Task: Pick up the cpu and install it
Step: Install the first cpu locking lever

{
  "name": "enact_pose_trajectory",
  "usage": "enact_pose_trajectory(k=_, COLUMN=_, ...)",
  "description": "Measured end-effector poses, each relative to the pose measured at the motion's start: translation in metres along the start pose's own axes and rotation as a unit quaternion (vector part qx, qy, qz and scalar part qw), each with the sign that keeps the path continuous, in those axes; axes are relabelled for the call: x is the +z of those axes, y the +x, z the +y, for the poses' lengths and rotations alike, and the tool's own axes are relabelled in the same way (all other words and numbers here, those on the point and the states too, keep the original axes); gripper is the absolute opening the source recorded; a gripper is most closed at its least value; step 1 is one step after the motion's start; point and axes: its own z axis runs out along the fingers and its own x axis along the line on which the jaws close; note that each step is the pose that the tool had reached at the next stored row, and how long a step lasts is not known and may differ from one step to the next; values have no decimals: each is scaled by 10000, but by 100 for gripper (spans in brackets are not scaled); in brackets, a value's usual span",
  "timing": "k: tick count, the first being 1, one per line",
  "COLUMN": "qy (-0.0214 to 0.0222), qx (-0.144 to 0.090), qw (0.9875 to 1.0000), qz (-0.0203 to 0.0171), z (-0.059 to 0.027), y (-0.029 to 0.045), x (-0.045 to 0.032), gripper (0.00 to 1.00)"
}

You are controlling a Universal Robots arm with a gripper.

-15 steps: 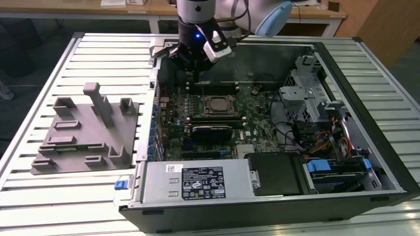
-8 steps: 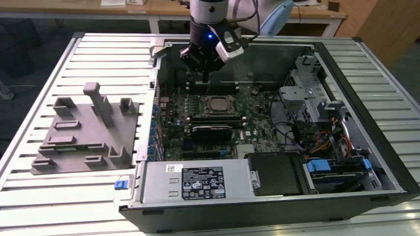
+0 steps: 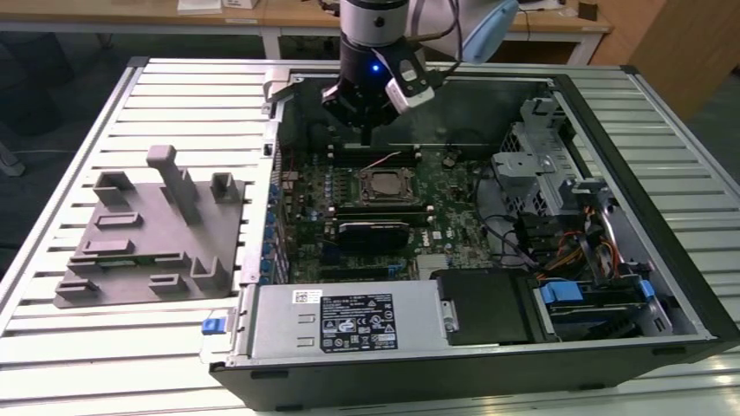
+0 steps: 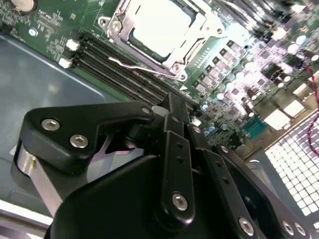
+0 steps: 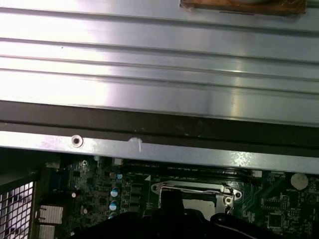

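- One gripper point(image 3: 366, 139) of mine hangs over the far part of the open computer case point(image 3: 647, 286); my fingers point(image 4: 175, 112) look pressed together, pinching nothing.
- Just beyond them, the cpu point(image 4: 160, 26) sits flat inside the socket frame point(image 4: 194, 52) on the motherboard point(image 3: 445, 204).
- Off to the exterior view's left, the grey fixture point(image 3: 145, 243) stands on the table point(image 3: 93, 347).

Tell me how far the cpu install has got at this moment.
Looks done: the cpu already sits in the motherboard socket, its pale silver top bright inside the metal frame in the second wrist view. In hand: nothing visible; the gripper hangs above the board just behind the socket, fingers together in the second wrist view. Left: whether the socket's frame is latched cannot be told.
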Motion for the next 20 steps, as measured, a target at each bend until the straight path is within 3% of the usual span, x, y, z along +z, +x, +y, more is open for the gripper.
enact_pose_trajectory(k=2, qy=-29, qx=0, qw=10000, qz=-5, z=-7, y=-5, x=9, gripper=11)
enact_pose_trajectory(k=20, qy=-28, qx=6, qw=10000, qz=-9, z=-24, y=-171, x=173, gripper=11)
